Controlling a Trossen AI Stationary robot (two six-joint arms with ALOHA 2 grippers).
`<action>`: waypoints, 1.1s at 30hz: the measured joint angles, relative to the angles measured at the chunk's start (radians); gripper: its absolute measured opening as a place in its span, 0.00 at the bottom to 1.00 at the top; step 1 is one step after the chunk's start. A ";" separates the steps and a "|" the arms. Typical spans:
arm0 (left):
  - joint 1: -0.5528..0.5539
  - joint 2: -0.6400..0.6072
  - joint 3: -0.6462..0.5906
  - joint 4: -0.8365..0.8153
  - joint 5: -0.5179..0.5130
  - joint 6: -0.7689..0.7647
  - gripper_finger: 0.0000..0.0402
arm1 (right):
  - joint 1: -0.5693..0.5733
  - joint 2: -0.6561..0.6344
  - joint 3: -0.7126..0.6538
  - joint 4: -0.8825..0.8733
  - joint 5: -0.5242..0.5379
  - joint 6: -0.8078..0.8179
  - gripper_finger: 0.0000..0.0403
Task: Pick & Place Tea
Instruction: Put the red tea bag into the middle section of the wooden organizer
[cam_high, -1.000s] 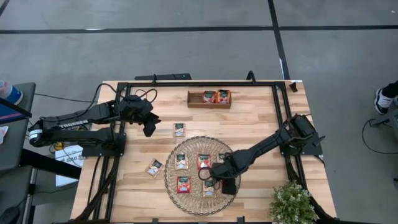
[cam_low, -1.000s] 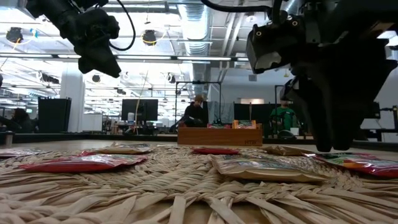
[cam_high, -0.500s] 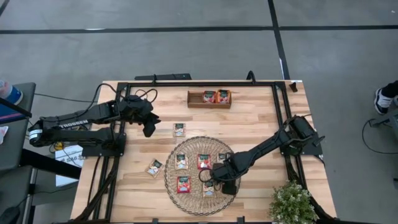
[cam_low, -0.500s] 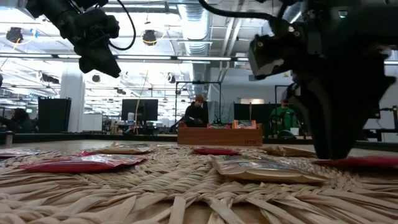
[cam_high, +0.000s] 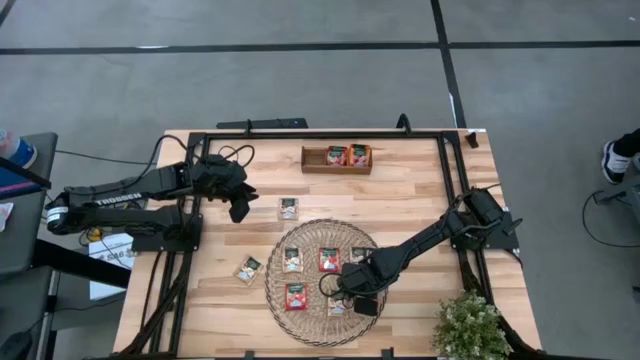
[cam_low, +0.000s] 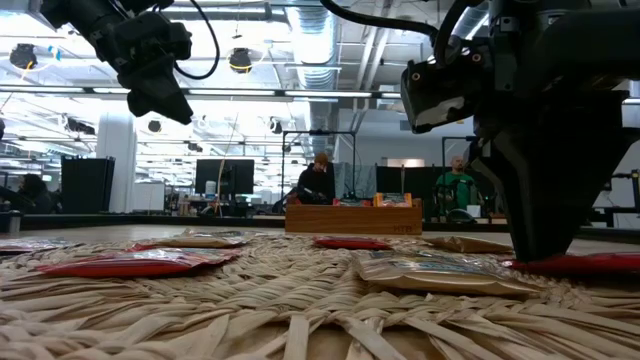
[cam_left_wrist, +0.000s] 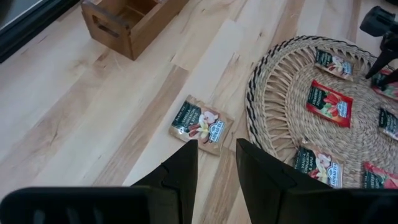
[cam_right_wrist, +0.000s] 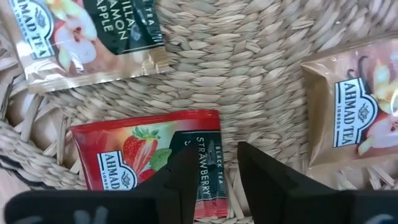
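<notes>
Left gripper (cam_high: 240, 209) is hovering w/ fingers parted, empty, above a cream sachet (cam_high: 289, 208) on bare table. I'm seeing right gripper (cam_high: 345, 297) narrowing astride a strawberry sachet (cam_right_wrist: 152, 162) on woven mat (cam_high: 322, 232), not gripping yet.

Red strawberry sachet (cam_right_wrist: 165, 158) with a dark green band, on tan woven mat (cam_right_wrist: 249, 68).

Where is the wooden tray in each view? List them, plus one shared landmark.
High view: wooden tray, table's far edge, middle.
Low view: centre background.
Left wrist view: upper left, cut off.
Right wrist view: not in it.
Shared landmark: woven mat, in all four.
</notes>
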 joint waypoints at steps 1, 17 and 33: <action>-0.002 0.000 0.000 0.000 0.000 0.000 0.25 | 0.000 0.000 0.000 0.000 0.004 0.011 0.24; -0.042 0.000 0.000 -0.001 -0.003 0.011 0.25 | 0.001 0.003 -0.002 0.009 0.010 0.024 0.01; -0.062 0.000 0.000 0.001 -0.014 0.011 0.25 | 0.000 0.010 0.145 -0.161 0.020 0.009 0.00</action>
